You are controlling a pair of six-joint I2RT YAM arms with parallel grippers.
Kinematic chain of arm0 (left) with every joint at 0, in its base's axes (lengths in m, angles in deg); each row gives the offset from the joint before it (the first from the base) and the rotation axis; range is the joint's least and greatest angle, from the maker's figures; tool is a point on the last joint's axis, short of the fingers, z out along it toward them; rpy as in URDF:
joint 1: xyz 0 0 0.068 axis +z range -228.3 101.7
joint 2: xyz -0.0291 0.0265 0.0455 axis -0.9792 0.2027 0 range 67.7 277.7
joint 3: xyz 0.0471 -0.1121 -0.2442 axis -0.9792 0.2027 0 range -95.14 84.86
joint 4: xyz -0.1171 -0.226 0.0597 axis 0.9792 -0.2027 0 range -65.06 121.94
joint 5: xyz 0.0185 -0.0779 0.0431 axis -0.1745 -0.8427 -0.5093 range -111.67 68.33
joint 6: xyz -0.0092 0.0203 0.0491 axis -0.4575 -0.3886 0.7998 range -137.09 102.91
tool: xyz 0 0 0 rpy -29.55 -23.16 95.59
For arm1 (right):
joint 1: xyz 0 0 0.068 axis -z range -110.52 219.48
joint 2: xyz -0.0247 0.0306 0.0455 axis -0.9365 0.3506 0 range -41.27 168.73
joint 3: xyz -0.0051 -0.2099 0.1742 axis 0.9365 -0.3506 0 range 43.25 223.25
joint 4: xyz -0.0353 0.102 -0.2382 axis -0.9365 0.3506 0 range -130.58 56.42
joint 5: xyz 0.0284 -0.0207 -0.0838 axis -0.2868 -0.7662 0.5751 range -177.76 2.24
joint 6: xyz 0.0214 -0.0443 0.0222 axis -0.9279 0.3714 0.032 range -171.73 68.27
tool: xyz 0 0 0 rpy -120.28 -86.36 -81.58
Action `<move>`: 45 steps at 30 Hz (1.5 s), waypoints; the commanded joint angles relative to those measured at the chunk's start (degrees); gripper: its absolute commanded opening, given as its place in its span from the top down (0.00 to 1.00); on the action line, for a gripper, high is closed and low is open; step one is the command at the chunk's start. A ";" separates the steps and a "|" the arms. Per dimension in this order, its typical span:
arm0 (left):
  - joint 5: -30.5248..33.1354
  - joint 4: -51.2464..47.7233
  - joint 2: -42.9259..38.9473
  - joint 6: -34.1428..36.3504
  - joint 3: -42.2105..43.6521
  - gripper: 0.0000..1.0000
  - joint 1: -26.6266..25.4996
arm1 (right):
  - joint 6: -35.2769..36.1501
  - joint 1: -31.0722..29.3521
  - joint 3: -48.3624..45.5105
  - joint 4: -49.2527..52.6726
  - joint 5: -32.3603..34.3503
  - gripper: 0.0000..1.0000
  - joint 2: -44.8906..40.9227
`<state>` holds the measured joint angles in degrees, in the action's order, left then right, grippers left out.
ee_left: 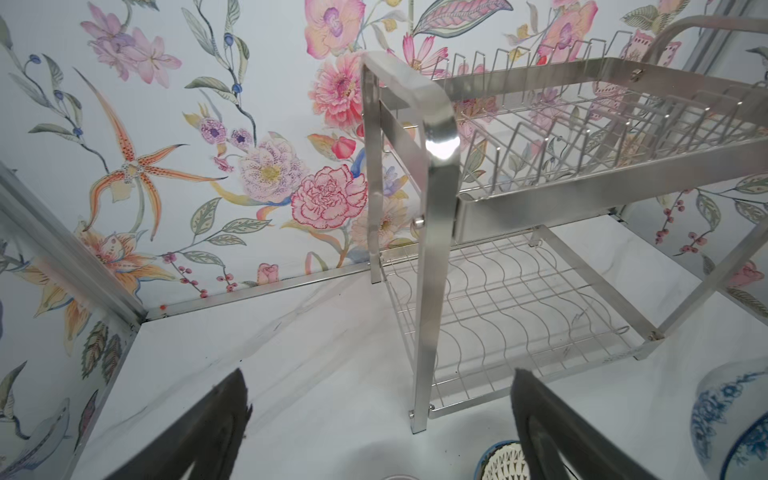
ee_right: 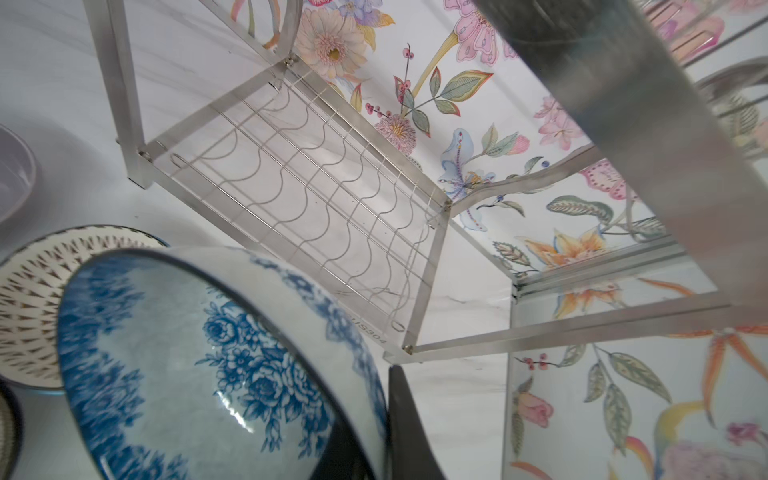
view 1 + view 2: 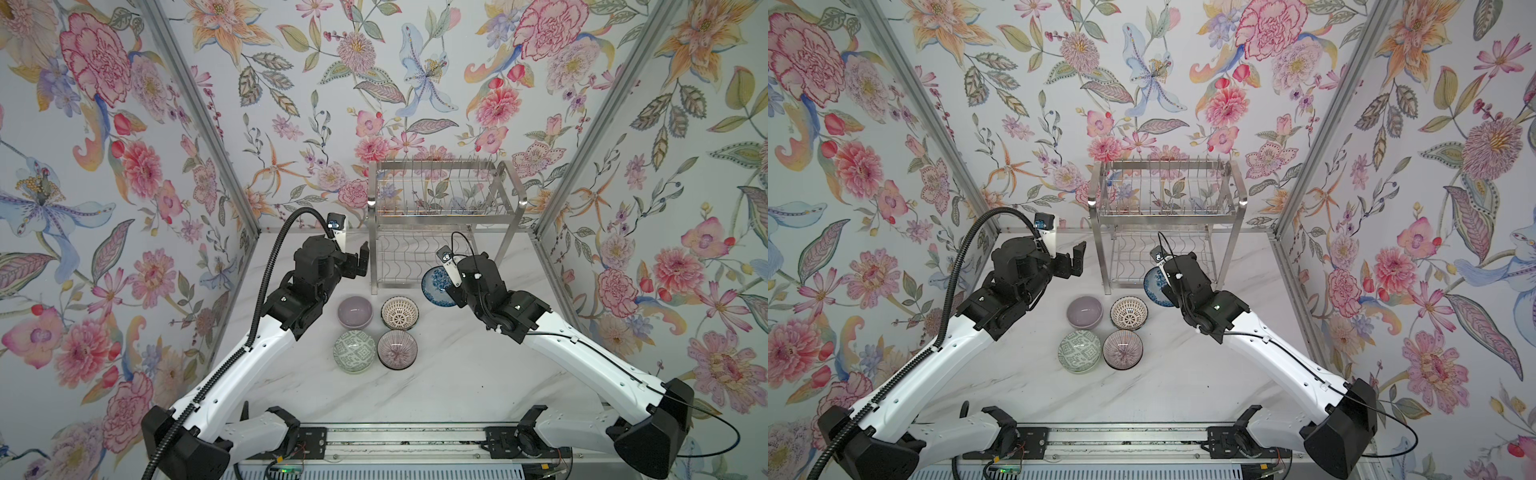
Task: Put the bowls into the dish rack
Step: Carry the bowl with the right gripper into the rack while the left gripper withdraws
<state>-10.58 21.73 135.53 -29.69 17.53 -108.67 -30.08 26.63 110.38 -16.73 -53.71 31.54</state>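
— What is shown in both top views?

— The blue floral bowl [image 3: 434, 286] is gripped at its rim by the clamped right gripper [image 3: 450, 292] and held tilted, just in front of the dish rack [image 3: 436, 215]. The right arm is stretched forward and inward, its wrist rolled. The left gripper [image 3: 362, 258] is raised beside the rack's left leg, spread wide and empty. On the table [image 3: 457, 374] the lilac bowl [image 3: 354, 311], white lattice bowl [image 3: 400, 312], grey-green geometric bowl [image 3: 354, 351] and purple-lined bowl [image 3: 397, 349] are left waiting.

— And from the left wrist?

— Nothing is seen between the parted fingers [image 1: 216, 424]; the rack's near leg is faced.

— From the right wrist?

— The bowl's wall is pinched, with one of the fingers lying outside it. The lower shelf [image 2: 299, 199] is seen ahead, bare. It is judged that the bowl should be kept on edge, passed beneath the upper tier's bar, clear of the front leg, and seated in a wire wave before the clamp is eased.
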 commanded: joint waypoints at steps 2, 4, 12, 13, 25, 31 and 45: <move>1.63 -1.87 -0.75 0.47 2.41 0.01 0.99 | 13.38 -1.11 -0.68 -7.57 12.38 1.00 2.58; 1.91 -1.64 -1.08 0.46 3.21 0.01 1.19 | 16.35 -1.12 -0.62 -9.27 15.00 1.00 4.13; 1.07 0.27 -3.25 1.17 7.05 0.01 3.31 | 26.72 -0.92 -0.28 -19.62 21.64 1.00 10.38; 0.74 0.44 -3.43 1.20 7.47 0.01 3.58 | 27.66 -0.75 -0.05 -20.32 21.61 1.00 11.26; -0.49 2.36 -5.06 1.86 10.55 0.01 6.36 | 28.03 4.50 7.26 -22.79 25.50 1.00 22.67; -2.36 3.10 -5.25 1.53 11.34 0.01 7.48 | 30.53 7.55 11.75 -25.88 26.08 1.00 28.60; -5.05 3.09 -4.86 1.00 11.78 0.01 9.77 | 41.42 10.14 16.67 -41.92 26.87 1.00 39.89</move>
<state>-14.16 24.20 131.38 -28.45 28.37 -99.69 6.84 36.29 124.04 -49.75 -28.71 70.23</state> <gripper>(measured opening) 0.994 0.089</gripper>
